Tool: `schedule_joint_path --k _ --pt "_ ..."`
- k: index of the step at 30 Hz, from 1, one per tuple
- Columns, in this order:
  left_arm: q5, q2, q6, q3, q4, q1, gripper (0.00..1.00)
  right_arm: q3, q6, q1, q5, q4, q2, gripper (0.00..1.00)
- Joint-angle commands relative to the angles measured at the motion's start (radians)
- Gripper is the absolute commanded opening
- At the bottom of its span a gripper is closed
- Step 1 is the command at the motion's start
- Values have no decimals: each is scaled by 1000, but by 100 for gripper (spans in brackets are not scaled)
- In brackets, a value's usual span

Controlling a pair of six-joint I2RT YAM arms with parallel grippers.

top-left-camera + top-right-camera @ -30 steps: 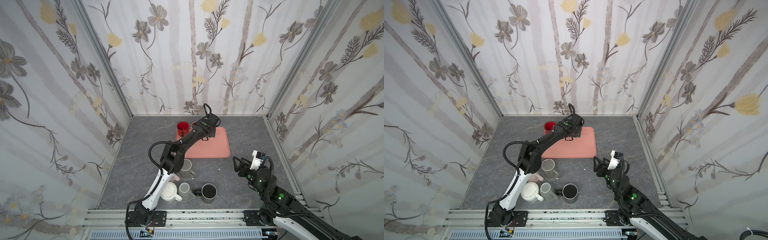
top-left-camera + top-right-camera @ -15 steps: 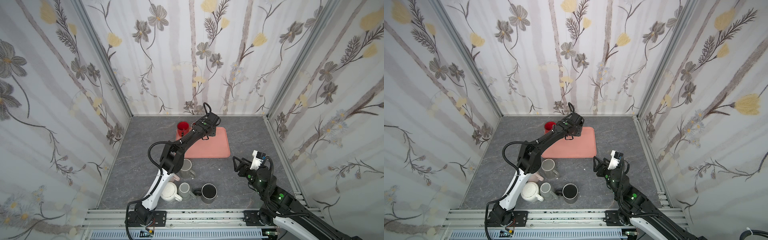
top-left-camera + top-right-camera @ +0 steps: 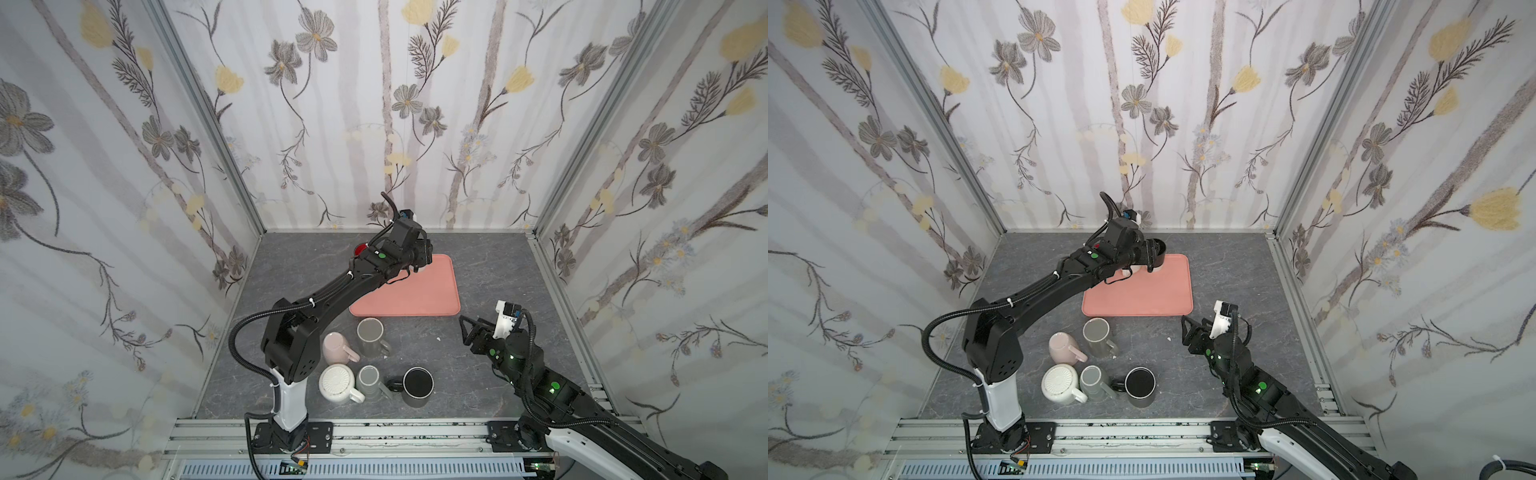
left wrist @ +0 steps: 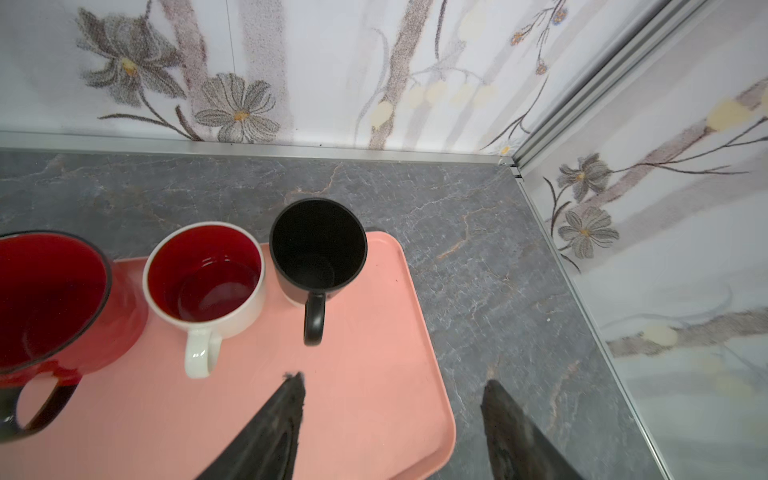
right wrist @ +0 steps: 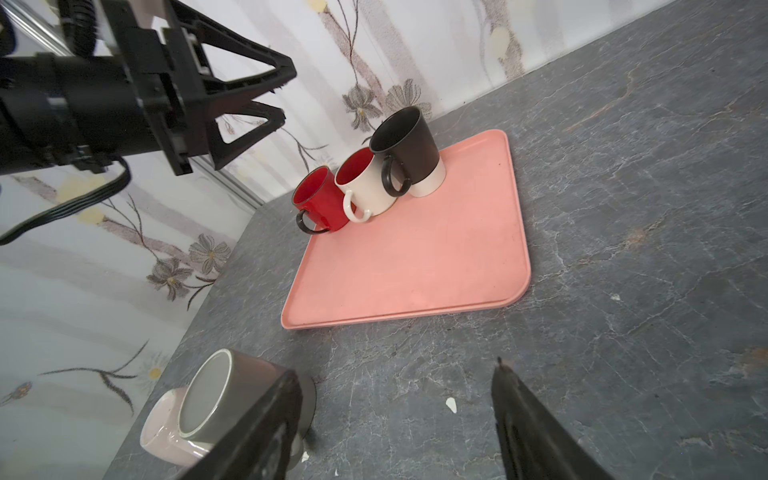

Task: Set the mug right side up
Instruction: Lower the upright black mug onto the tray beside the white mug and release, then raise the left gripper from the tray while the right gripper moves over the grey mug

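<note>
Upper middle in a top view, the left arm covers the tray at its back corner; the black mug blends into it, and only a sliver of the red mug shows.

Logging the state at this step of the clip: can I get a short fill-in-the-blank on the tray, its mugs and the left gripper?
1. The pink tray carries ___ mugs, all standing upright.
2. The white mug, between the red mug and the black mug, has a ___ inside.
3. The left gripper hangs over the tray with its jaws ___ and nothing between them.

Missing words: three; red; open
</note>
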Motion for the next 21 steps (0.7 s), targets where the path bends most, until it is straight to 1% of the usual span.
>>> schedule_joint_path --k 1,4,5,8,9,10,13,17,21 --pt "36 -131 -46 -156 185 -2 76 -8 -34 0 -107 104 44 73" --pt "29 -273 -72 -334 277 -2 96 14 -97 3 -273 169 148 73" --pt "29 -321 -78 -390 309 0 100 27 -111 8 -310 176 192 73" --pt "14 -451 -91 -528 367 0 100 81 -175 46 -377 176 325 73" --pt "8 -491 -95 -566 379 1 100 102 -194 52 -379 168 359 73" --pt "-4 -542 -98 -611 389 0 100 134 -227 105 -376 148 414 73" --pt "-47 -681 -101 -731 411 1 100 228 -308 176 -363 93 545 72" --pt "-109 -834 -76 -858 418 5 100 350 -376 217 -367 9 699 70" --pt "-153 -949 -78 -935 388 11 100 412 -422 249 -360 -11 809 67"
